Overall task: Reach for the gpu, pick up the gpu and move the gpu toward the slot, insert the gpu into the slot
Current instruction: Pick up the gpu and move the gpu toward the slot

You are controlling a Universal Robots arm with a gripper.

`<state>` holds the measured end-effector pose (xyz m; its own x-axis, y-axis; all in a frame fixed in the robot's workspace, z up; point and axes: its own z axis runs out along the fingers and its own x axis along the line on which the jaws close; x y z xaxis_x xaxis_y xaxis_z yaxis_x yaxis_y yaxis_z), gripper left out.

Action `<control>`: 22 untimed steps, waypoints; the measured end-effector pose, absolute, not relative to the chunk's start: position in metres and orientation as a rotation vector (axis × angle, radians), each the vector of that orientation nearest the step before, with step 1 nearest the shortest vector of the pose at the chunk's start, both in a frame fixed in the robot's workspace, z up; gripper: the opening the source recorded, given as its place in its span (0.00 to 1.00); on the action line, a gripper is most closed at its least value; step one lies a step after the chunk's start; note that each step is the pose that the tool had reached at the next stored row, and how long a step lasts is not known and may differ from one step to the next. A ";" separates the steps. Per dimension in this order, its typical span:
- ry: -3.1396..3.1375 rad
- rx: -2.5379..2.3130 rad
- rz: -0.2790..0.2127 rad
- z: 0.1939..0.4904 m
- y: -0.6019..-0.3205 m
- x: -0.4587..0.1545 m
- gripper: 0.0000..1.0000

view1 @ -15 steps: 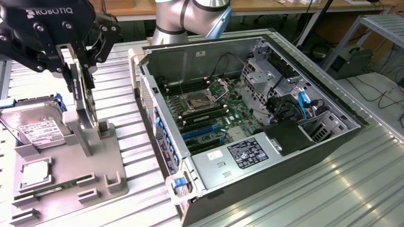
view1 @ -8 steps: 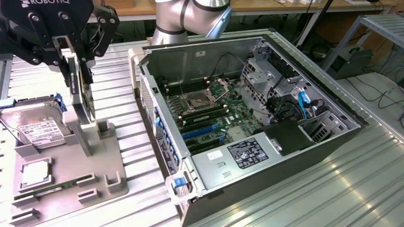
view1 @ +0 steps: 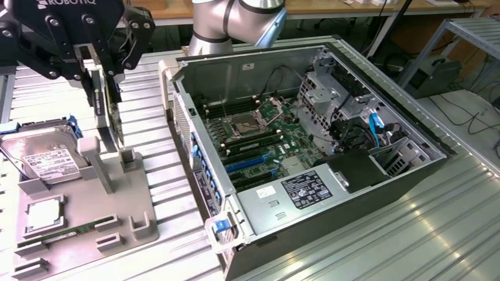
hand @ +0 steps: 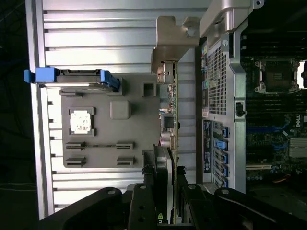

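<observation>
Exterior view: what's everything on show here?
table: one, ribbed silver, under everything
computer case: one, dark, exterior view's right
circuit board: one, green, inside case
slots: at least two, blue, on board
tray: one, grey, exterior view's left
hard drive: one, silver, on tray
processor chip: one, silver, in tray
memory stick: one, green, in tray
graphics card: one, dark, upright at tray
robot arm: one, grey, behind case
gripper: one, black, shut on graphics card

A: Colours? The gpu (view1: 109,123) — dark card, silver bracket. The gripper (view1: 100,69) is black.
B: Noted. The slot (view1: 248,163) is blue on the green motherboard (view1: 293,140); holder (view1: 117,216) plain grey; counter (view1: 445,234) ribbed silver; hard drive (view1: 43,155) silver — white label, blue rails.
</observation>
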<state>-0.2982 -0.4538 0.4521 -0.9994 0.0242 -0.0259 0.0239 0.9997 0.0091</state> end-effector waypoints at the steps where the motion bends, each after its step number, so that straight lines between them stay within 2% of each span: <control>1: 3.115 0.037 0.014 0.452 -0.454 -0.295 0.27; 22: 3.115 0.037 0.014 0.450 -0.454 -0.209 0.27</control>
